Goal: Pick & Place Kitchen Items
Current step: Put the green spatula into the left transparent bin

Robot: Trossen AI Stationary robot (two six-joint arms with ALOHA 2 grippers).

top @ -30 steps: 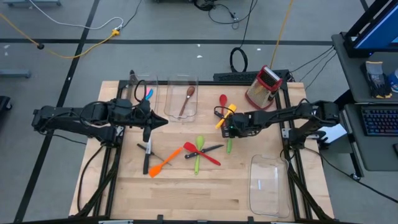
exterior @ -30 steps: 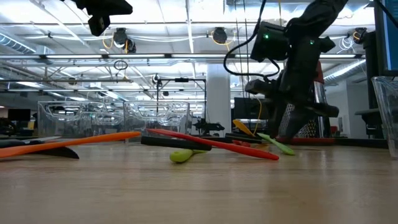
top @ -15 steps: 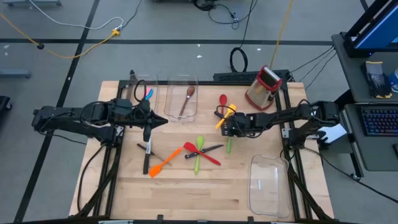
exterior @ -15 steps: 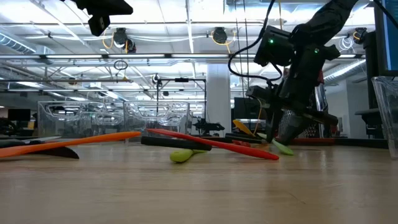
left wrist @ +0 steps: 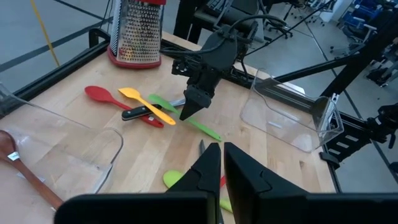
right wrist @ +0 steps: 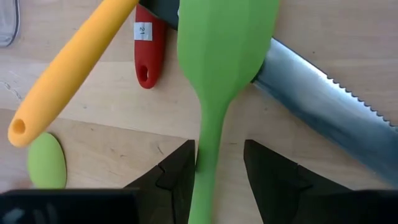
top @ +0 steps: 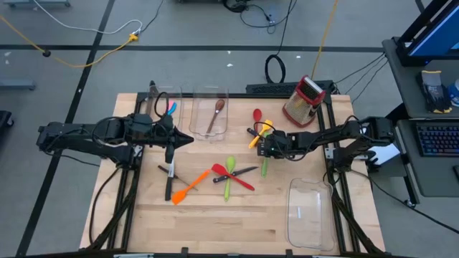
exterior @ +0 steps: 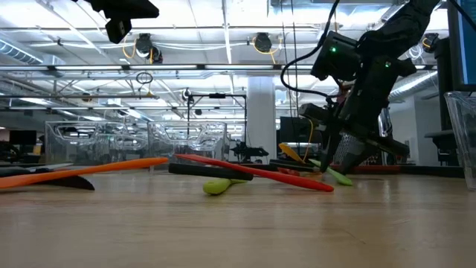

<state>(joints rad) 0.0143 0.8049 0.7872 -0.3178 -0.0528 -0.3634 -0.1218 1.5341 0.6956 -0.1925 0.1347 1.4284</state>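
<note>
The right gripper is reaching low over the table's centre-right, its two dark fingers standing apart on either side of the thin handle of a lime-green silicone spatula; whether the pads are actually pressing the handle is hard to tell. That spatula's blade is lying across the serrated steel blade of a black-handled knife, beside a yellow plastic spoon and a red-handled utensil with a numbered label.

The left gripper is hovering above the table's left half, its fingers closed together with nothing between them.

Three clear plastic rectangular bins are sitting on the light wooden table. The one at the back centre is holding a wooden spoon. The one at the back left is holding a blue utensil and what seems to be a dark item beside it. The one at the front right is showing nothing inside.

Loose on the table are lying an orange spatula, a red spatula, a green spoon, a second black-handled knife and a red spoon. A red-and-silver box grater is standing at the back right.
</note>
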